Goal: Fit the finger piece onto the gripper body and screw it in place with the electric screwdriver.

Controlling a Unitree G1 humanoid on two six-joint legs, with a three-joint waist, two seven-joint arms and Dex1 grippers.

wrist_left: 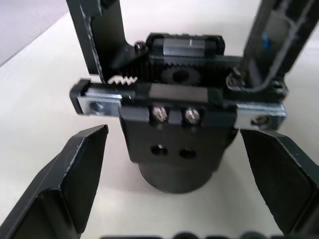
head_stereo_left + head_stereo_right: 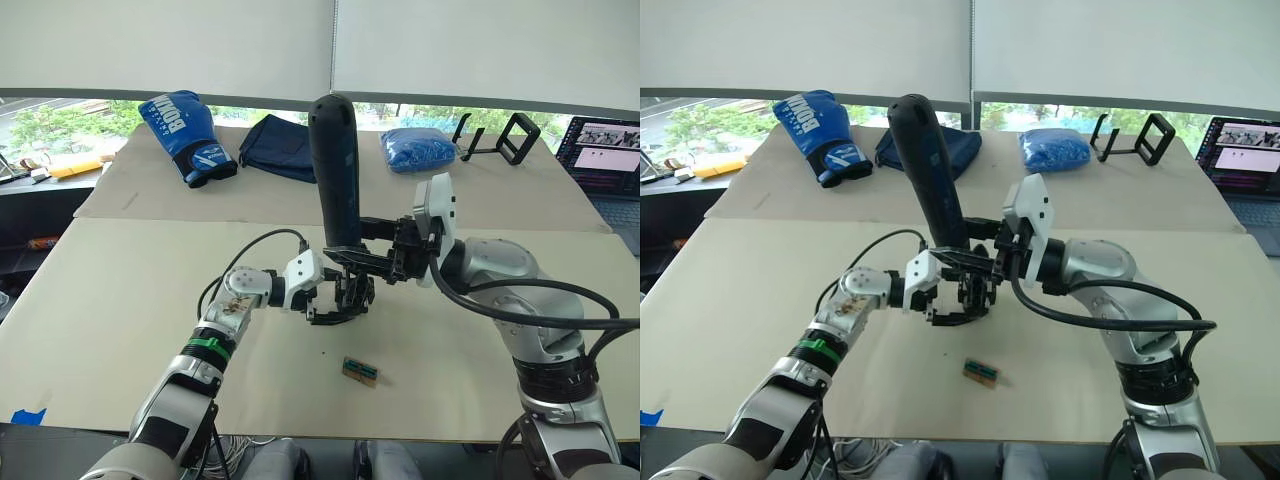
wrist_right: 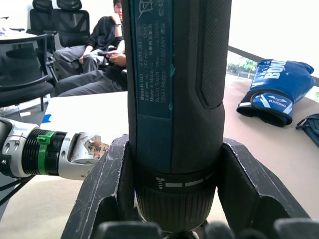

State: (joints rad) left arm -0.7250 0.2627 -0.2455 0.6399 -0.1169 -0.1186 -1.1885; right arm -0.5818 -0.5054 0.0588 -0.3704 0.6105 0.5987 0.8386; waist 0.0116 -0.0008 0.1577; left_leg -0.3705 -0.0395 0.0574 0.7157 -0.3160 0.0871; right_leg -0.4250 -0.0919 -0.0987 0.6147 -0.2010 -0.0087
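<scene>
**Screwdriver stands over the gripper body: the driving step is in hand**

Nearest on the table (image 2: pixel 120 300) lies a small green-brown block (image 2: pixel 361 371), alone and well apart from both arms, to the near right of the work.

Just beyond it, at the table's middle, the left gripper (image 2: pixel 335 300) surrounds the gripper body (image 1: pixel 174 119). In the left wrist view its fingers (image 1: pixel 70 184) are spread, standing off either side of the body with bare table showing between, so it brackets the part but does not pinch it. Two silvery screw heads sit on the body's front face above two open holes, with a toothed rack and pinion behind. Two black uprights rise from the body's rails; I cannot tell which, if either, is the finger piece.

Directly above, the right gripper (image 2: pixel 375 262) is clamped on the electric screwdriver (image 2: pixel 335 170), low on the handle, which stands nearly upright with its tip down at the gripper body. The bit itself is hidden.

Judged from this, fitting is done or nearly so and screwing is under way. The next move calls for keeping the bit square on a screw head, and the left fingers closing to stop the body from turning.

Far off lie a blue boxing glove (image 2: pixel 185 135), a dark cloth and a laptop.
</scene>
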